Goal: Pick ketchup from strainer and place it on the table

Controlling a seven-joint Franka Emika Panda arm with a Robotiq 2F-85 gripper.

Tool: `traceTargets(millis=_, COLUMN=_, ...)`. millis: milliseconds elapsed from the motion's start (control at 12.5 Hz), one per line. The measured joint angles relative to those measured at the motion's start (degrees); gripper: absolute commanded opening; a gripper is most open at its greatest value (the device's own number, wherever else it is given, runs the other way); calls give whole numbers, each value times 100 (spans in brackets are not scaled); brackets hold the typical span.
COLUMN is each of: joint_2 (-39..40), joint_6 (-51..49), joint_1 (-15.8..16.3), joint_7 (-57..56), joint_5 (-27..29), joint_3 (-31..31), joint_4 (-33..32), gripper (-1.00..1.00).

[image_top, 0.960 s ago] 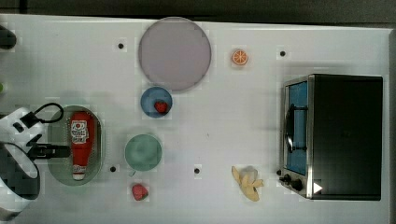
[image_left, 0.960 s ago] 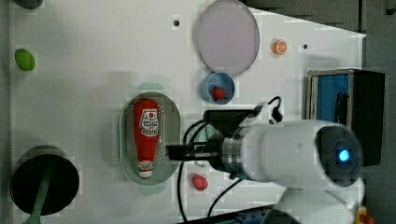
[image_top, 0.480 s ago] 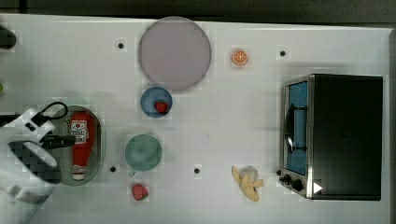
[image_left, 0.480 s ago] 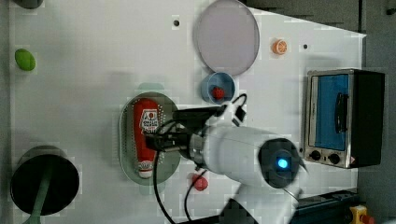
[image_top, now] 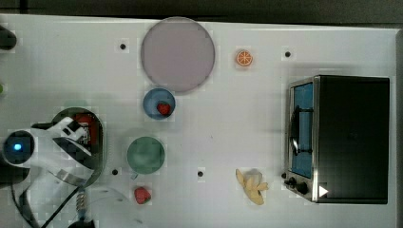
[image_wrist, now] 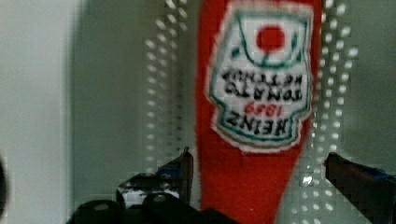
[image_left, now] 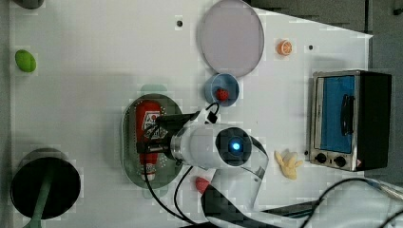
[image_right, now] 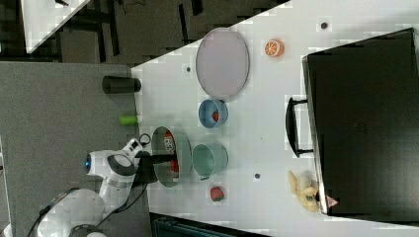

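The ketchup (image_wrist: 252, 93), a red bottle with a white label, lies flat in the pale green perforated strainer (image_wrist: 140, 93). My gripper (image_wrist: 259, 161) is open, one finger on each side of the bottle's lower body; the jaws stand wide, with a gap on one side. From the top view, the arm covers most of the strainer (image_top: 102, 142), leaving a bit of red ketchup (image_top: 88, 126) showing. In the left view, the gripper (image_left: 152, 138) sits over the ketchup (image_left: 146, 111) inside the strainer (image_left: 127, 142). The white table (image_top: 237, 123) lies all around.
Beside the strainer stand a green bowl (image_top: 146, 154) and a blue bowl (image_top: 151, 97) holding a strawberry. A loose strawberry (image_top: 141, 194), a grey plate (image_top: 178, 54), an orange slice (image_top: 244, 58), a banana (image_top: 252, 185) and a toaster oven (image_top: 342, 137) lie farther off.
The arm has come down onto the ketchup. Its fingers now straddle the bottle and stay open.
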Motion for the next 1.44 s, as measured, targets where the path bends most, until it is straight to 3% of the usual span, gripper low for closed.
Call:
traceTargets(millis=240, joint_2=383, joint_6=162, joint_1=30, joint_7=308, joint_5=-438, joint_3=-78, joint_4=45, gripper=91)
traceTargets(millis=480, joint_2=417, joint_6=232, joint_1=162, joint_7=387, joint_5=-483, joint_3=-159, joint_4=134, gripper=21)
traceTargets(millis=960, joint_2=-129, joint_6=-78, joint_1=119, joint_7=516, joint_5=-340, joint_3=-106, joint_4=90, gripper=21)
traceTargets(millis=1280, joint_2=-1286, joint_6=-671, joint_1=-151, joint_7=520, joint_5=890, joint_3=341, joint_4=190, gripper=21)
traceTargets(millis=1440, joint_2=-1900, joint_6=-1150, joint_1=-307, joint_7=523, joint_5=1111, joint_3=562, joint_4=302, gripper=21)
